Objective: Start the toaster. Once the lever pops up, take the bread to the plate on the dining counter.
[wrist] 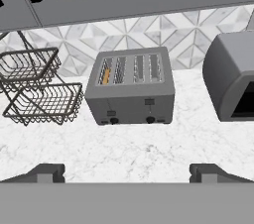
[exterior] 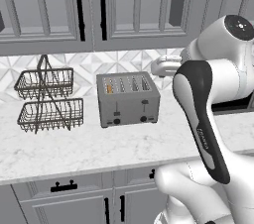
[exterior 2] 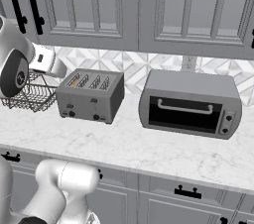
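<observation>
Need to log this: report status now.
Gripper open, empty, short of toaster. Bread in leftmost slot, levers up. Nothing blocking approach.

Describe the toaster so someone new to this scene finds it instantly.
On the marble worktop under the grey wall cabinets, look between the two-tier wire basket rack and the wide toaster oven. The toaster is the boxy brushed-grey unit: four top slots, bread in the leftmost, two front levers and black knobs.

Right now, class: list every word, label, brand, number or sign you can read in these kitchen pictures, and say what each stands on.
No text here reads clearly.
Robot arm: small light lettering along the black forearm panel, too blurred to quote.
Toaster: no readable marks by its levers or knobs.
Toaster oven: nothing readable around its dials.
Wire basket rack: unlabelled.
</observation>
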{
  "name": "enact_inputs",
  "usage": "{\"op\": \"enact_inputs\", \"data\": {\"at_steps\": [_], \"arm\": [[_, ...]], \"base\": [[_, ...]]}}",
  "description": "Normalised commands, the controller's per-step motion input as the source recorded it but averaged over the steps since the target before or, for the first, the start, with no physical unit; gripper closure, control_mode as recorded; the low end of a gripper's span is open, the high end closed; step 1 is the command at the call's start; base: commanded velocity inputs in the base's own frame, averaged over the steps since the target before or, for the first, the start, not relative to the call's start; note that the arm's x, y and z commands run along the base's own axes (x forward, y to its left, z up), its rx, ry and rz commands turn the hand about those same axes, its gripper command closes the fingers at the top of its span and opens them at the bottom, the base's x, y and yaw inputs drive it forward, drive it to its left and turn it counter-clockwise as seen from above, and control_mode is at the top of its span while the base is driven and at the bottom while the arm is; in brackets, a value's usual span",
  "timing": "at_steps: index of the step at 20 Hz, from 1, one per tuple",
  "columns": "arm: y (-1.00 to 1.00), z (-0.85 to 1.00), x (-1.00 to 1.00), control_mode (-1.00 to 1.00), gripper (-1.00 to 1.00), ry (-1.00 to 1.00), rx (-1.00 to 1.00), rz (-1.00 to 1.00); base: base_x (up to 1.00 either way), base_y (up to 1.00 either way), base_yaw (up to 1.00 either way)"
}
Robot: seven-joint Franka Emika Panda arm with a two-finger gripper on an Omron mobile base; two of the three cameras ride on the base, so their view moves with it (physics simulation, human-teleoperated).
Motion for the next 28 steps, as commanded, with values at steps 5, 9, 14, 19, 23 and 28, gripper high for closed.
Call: {"op": "enact_inputs", "data": {"at_steps": [5, 9, 14, 19, 23, 28], "arm": [[0.0, 0.0, 0.0, -1.0, -1.0, 0.0, 0.0, 0.0], [0.0, 0.0, 0.0, -1.0, -1.0, 0.0, 0.0, 0.0], [0.0, 0.0, 0.0, -1.0, -1.0, 0.0, 0.0, 0.0], [0.0, 0.0, 0.0, -1.0, -1.0, 0.0, 0.0, 0.0], [0.0, 0.0, 0.0, -1.0, -1.0, 0.0, 0.0, 0.0], [0.0, 0.0, 0.0, -1.0, -1.0, 0.0, 0.0, 0.0]], "base": [[0.0, 0.0, 0.0], [0.0, 0.0, 0.0], [0.0, 0.0, 0.0], [0.0, 0.0, 0.0], [0.0, 0.0, 0.0], [0.0, 0.0, 0.0]]}}
